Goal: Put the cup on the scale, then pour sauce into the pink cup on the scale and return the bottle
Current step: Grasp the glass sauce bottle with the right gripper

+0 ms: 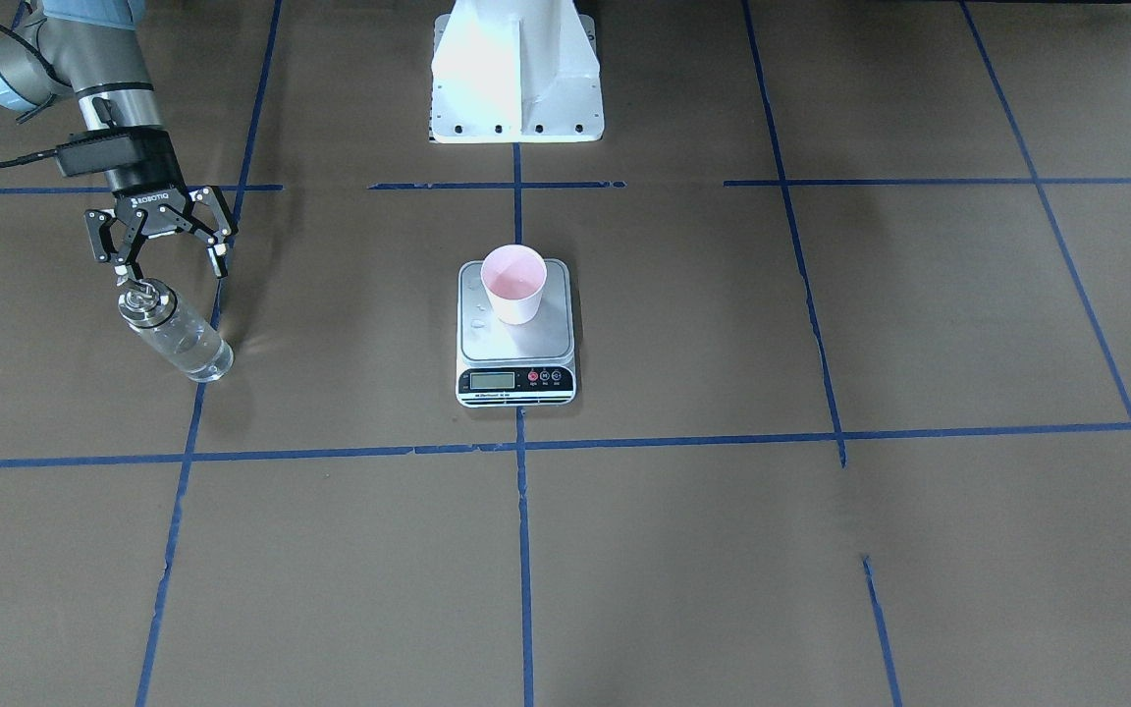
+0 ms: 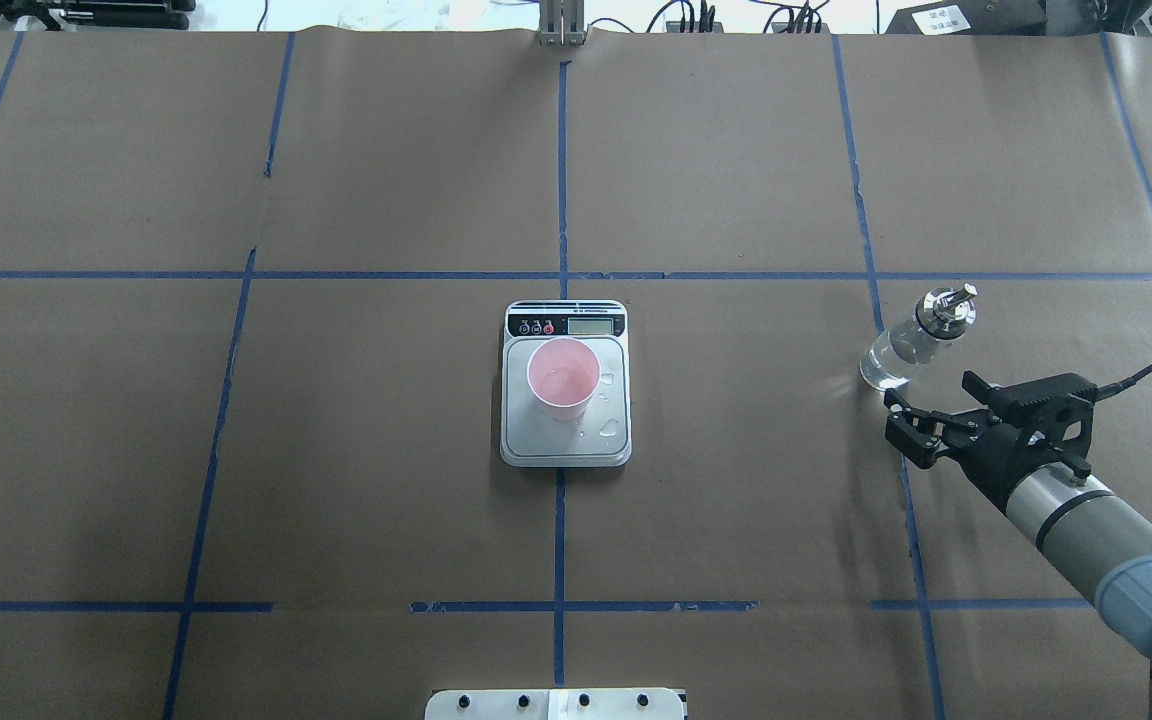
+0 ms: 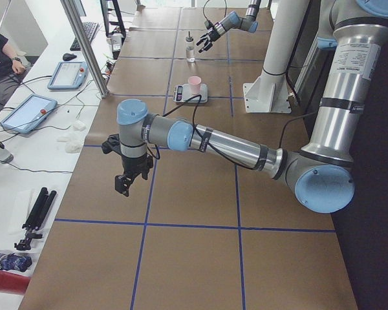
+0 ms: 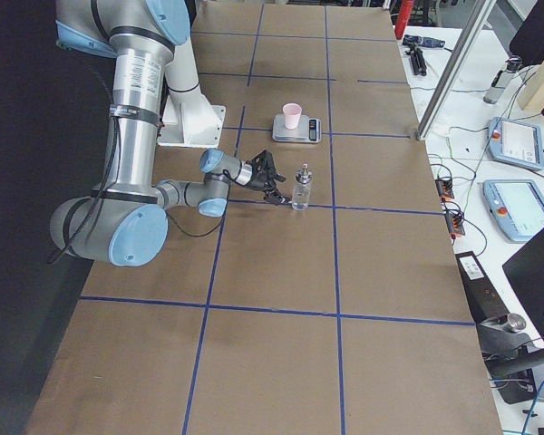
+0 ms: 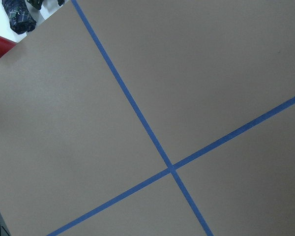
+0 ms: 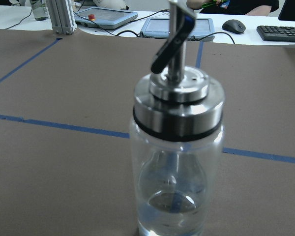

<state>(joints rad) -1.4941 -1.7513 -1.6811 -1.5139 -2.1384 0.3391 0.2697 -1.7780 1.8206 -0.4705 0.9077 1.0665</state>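
The pink cup [image 1: 514,285] stands upright on the steel scale [image 1: 516,346] at the table's middle; it also shows in the overhead view [image 2: 563,378] on the scale [image 2: 566,445]. The glass bottle [image 2: 911,345] with its metal cap and spout stands upright on the table at the robot's right, with a little clear sauce [image 6: 172,211] at its bottom. My right gripper [image 2: 898,425] is open just behind the bottle [image 1: 173,329] and not touching it. My left gripper [image 3: 126,181] hangs over the table far to the left; it is wide open.
A few clear drops [image 2: 608,428] lie on the scale's platform beside the cup. The robot's white base [image 1: 516,79] stands behind the scale. Blue tape lines [image 5: 169,167] cross the brown paper. Tablets and a keyboard [image 6: 280,32] lie past the far edge.
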